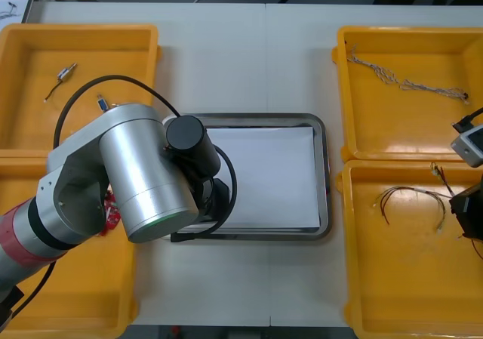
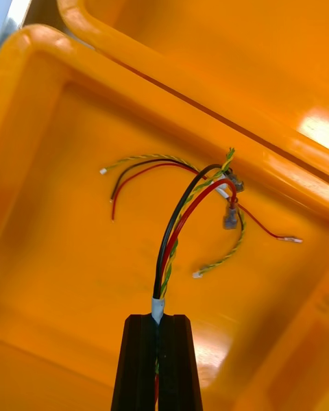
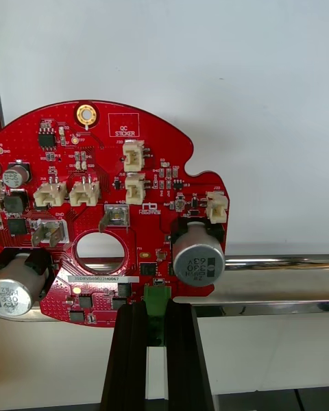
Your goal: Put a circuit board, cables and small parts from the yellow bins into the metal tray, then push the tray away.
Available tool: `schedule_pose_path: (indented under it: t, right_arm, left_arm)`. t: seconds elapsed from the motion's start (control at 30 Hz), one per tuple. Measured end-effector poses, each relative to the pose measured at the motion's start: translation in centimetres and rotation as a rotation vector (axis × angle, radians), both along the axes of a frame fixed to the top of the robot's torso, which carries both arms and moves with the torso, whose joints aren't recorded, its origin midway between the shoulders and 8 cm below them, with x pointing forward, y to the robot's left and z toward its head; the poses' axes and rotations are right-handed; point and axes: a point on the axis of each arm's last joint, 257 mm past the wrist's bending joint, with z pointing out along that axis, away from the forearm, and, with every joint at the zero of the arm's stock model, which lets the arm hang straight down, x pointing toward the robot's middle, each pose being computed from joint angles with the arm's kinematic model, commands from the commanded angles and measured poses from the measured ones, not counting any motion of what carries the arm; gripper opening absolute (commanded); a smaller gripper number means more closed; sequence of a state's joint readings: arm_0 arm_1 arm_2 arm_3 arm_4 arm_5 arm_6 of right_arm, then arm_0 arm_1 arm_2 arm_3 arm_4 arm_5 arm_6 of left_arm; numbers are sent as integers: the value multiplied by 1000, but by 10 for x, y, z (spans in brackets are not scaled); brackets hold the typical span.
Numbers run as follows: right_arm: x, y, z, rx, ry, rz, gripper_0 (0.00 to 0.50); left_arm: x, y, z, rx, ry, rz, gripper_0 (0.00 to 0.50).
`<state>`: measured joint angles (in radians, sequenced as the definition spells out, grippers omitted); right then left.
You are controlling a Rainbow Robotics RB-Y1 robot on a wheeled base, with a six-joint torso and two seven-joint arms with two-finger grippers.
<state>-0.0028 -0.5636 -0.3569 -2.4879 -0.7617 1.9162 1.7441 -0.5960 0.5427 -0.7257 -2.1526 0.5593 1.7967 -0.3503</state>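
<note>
Now to the left claw (image 3: 156, 309), pinched shut on a small green plug at the edge of a round red board (image 3: 116, 198). Held flat, parts side towards the wrist camera, with the shiny rim of the metal tray (image 3: 274, 264) running behind its lower edge and white sheet beyond. From above, the bulky left arm (image 1: 143, 180) draped across the tray's left side, white lining open to its right. And over to the right claw (image 2: 158, 318): closed on a bundle of cables (image 2: 179, 226), black, red and a twisted yellow-green one, clamped partway along. Loose ends fanned out past the fingertips, over the floor of the near right bin (image 2: 68, 281). Hard to tell whether brushing that floor or hanging clear of it. Elsewhere on the surface (image 1: 226, 52): a twisted cable (image 1: 407, 84) lying in the far right bin (image 1: 400, 127), and a small metal part (image 1: 66, 71) in the far left bin (image 1: 30, 112).
</note>
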Motion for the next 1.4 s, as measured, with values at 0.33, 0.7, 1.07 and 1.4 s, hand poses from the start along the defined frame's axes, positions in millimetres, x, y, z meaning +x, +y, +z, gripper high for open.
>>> schedule_pose_path:
  t: [0.33,0.7,1.07,1.4]
  right_arm:
    - [0,40,1,84,8,-17,0]
    - [-1,47,2,140,30,-77,0]
    - [-3,46,1,127,36,-69,0]
    - [-3,46,1,127,37,-68,0]
  left_arm:
    - [-1,-5,-9,13,-1,-41,0]
    - [16,2,-22,23,-9,-14,0]
    - [18,4,-31,36,-5,-12,0]
    - [22,3,-42,37,-16,-12,0]
